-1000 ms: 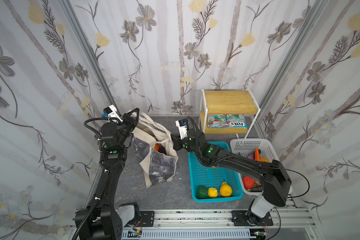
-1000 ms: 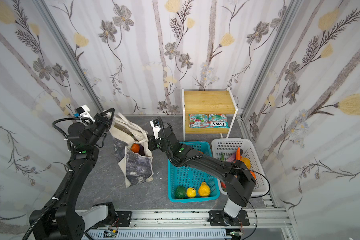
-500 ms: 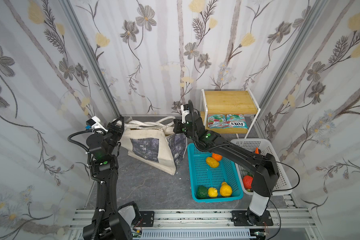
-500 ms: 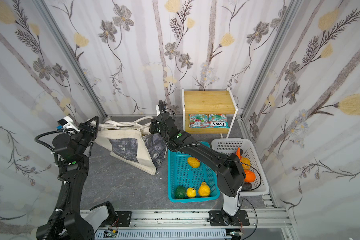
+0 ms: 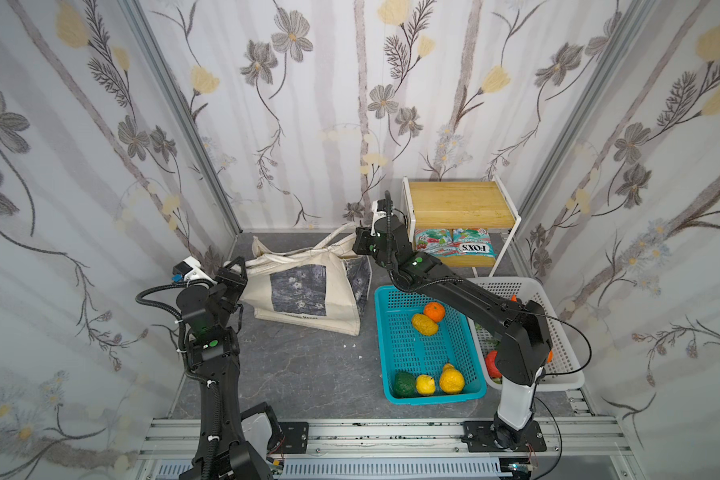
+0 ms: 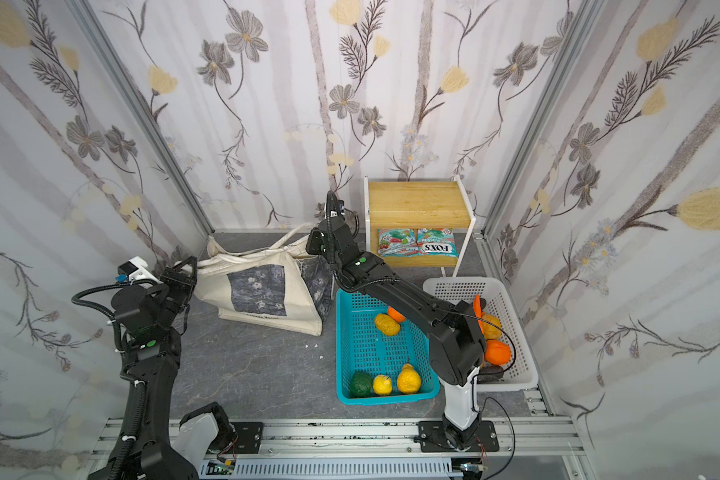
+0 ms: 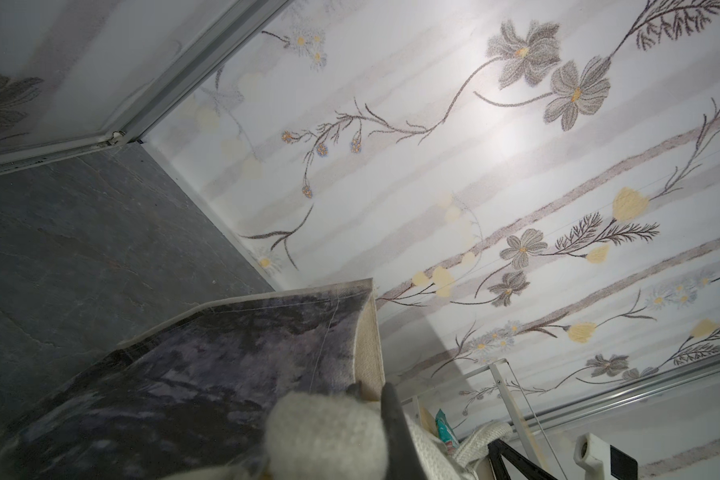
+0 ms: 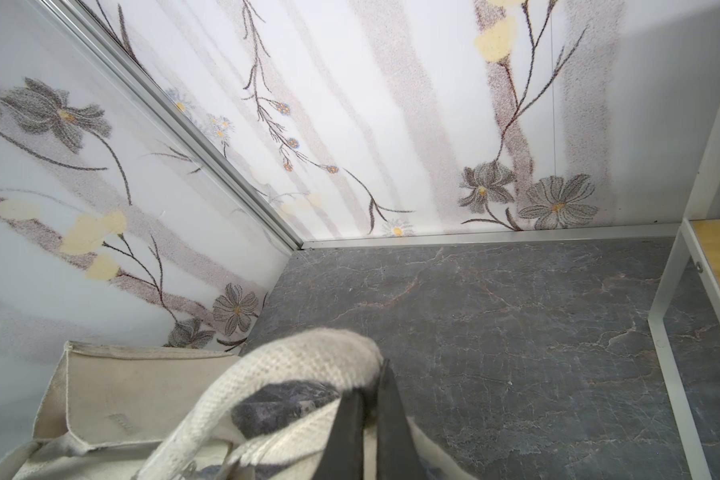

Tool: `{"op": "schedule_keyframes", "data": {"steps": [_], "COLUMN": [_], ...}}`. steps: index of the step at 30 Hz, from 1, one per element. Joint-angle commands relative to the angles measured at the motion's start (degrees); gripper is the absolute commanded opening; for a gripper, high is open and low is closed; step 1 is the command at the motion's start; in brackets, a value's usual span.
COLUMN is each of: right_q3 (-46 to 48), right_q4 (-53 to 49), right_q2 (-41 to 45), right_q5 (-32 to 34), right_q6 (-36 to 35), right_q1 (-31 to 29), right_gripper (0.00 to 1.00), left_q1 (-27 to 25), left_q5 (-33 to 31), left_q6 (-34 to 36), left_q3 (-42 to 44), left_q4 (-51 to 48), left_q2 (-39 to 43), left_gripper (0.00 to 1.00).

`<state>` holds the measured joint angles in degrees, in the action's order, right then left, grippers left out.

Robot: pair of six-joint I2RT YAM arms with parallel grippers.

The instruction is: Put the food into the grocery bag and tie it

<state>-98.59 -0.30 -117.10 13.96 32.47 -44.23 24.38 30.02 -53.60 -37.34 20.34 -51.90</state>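
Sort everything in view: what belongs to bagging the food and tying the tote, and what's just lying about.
Job in hand:
- grocery bag
- its handles, pinched by left gripper and right gripper
- toy fruits in the teal basket
- toy produce in the white basket

Lying about:
- teal basket
- white basket
- wooden shelf
- snack packets

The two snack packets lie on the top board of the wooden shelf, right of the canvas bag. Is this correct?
Not quite: the snack packets lie on the lower board of the wooden shelf, under the top board; both top views show it. They are indeed right of the canvas bag.
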Motion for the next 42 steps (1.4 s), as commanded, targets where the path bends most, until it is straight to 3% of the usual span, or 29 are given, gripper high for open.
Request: {"op": "schedule_keyframes", "data": {"steps": [1, 5, 7, 14, 20, 26, 32, 36, 42], "right_q3": [-0.37, 1.18, 1.20, 5.87, 7.36, 5.93, 2.87, -1.57, -13.54], "right_q4": [0.48, 2.37, 4.97, 8.05, 8.15, 7.42, 5.46, 3.14, -3.66], "right_q2": [-0.49, -0.60, -1.02, 2.04, 5.32, 6.42, 3.70, 0.40, -7.24], "right_q5": [14.30, 9.64, 4.99, 0.48, -4.53, -8.80, -20.55, -18.27, -19.67], "right_q6": [-0.84, 2.69, 0.48, -5.05, -9.05, -14.67, -18.84, -16.61, -15.35], "right_q1": [2.08, 3.26, 2.07, -0.43, -0.52, -0.34, 0.41, 0.37, 0.08], "right_gripper": [0.00, 0.00, 0.00, 0.01, 0.41, 0.66, 0.71, 0.72, 0.82], "left_q1": [0.79, 1.18, 0.80, -0.02, -1.59, -2.85, -3.11, -3.41, -3.75], "left_q5": [-9.85, -11.55, -10.45, -6.94, -5.68, -5.06, -4.88, -4.88, -4.80], "left_q6": [3.90, 5.55, 4.93, 5.79, 5.52, 5.35, 5.10, 4.78, 4.13], "left_q3": [0.10, -0.20, 0.08, 2.59, 3.73, 3.85, 4.20, 4.31, 4.83], "left_q4": [-1.26, -3.76, -3.48, -3.37, -2.60, -1.40, -0.78, -0.30, 0.65], "left_q2": [0.03, 0.18, -0.19, -0.49, -0.53, -1.10, -1.19, -1.58, -1.76], "left_gripper": [0.00, 0.00, 0.00, 0.00, 0.00, 0.00, 0.00, 0.00, 0.00]}}
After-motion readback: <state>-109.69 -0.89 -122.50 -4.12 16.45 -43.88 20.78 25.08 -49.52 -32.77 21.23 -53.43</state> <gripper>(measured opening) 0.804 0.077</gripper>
